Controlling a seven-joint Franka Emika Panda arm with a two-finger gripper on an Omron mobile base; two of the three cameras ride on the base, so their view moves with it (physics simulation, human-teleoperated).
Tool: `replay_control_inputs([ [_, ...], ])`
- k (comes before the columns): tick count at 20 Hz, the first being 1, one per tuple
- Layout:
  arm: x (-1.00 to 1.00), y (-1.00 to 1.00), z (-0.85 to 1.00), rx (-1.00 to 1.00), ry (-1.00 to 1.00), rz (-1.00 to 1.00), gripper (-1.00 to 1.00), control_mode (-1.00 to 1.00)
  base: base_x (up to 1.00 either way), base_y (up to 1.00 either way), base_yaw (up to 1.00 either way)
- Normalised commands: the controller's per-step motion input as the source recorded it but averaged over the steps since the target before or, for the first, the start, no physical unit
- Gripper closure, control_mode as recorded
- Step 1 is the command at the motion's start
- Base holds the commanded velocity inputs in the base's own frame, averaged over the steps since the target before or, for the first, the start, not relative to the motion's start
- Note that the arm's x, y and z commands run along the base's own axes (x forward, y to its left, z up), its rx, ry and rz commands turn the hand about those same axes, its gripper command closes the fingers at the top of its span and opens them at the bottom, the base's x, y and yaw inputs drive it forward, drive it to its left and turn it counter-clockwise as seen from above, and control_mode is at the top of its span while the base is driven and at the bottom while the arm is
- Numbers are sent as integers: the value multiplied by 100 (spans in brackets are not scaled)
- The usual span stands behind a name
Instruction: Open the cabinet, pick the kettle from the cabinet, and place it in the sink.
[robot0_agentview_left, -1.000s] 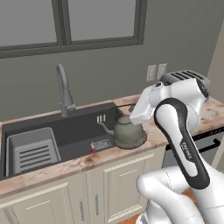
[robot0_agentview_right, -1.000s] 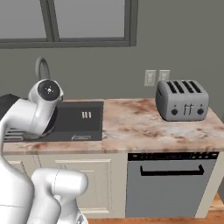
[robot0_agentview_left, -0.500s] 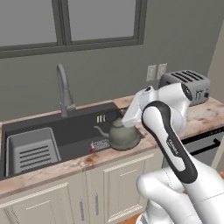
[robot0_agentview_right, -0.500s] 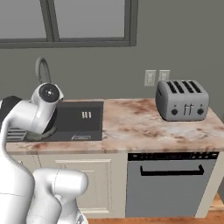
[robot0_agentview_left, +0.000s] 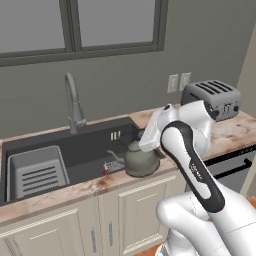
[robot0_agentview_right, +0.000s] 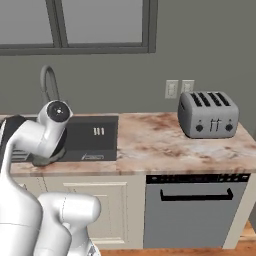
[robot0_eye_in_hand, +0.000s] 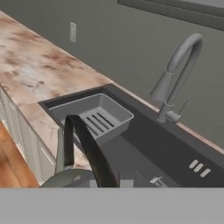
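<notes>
Currently the kettle (robot0_agentview_left: 141, 160) is held up at the right front of the sink (robot0_agentview_left: 90, 150), its curved spout pointing left toward the basin middle; its base is above the front rim, not down in the basin. White arm reaches over the counter edge and down onto the kettle's top, and the gripper itself shows just left of the wrist in the left base view. From the hand view, the kettle's dark arched handle (robot0_eye_in_hand: 87, 151) rises right in front of the camera with the grey-green lid curve below it; fingertips aren't distinguishable there. Jaws are clamped tight, and the handle's position at the hand fits a grip on the kettle's handle. Slotted grey rack (robot0_agentview_left: 36, 172) lies in the left part of the basin, well apart from the kettle. Arched faucet (robot0_agentview_left: 73, 102) stands behind the basin at the back rim. Silver four-slot toaster (robot0_agentview_right: 208, 114) sits on the marble-pattern counter (robot0_agentview_right: 150, 140) to the right, under two wall outlets (robot0_agentview_right: 179, 89). Dishwasher front (robot0_agentview_right: 197, 210) below that counter section.
</notes>
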Motion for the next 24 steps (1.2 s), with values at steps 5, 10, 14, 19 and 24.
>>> replay_control_inputs([
  [5, 0, 3, -23, 0, 0, 2, 100, -100, 0, 0, 0],
  [10, 12, 5, -6, 0, -7, 6, 100, -100, 0, 0, 0],
  [14, 24, 0, 5, 0, -8, 6, 100, -100, 0, 0, 0],
  [19, 47, 0, 0, 1, 0, 4, 100, -100, 0, 0, 0],
  [24, 56, 0, 0, 2, 2, 3, 100, -100, 0, 0, 0],
])
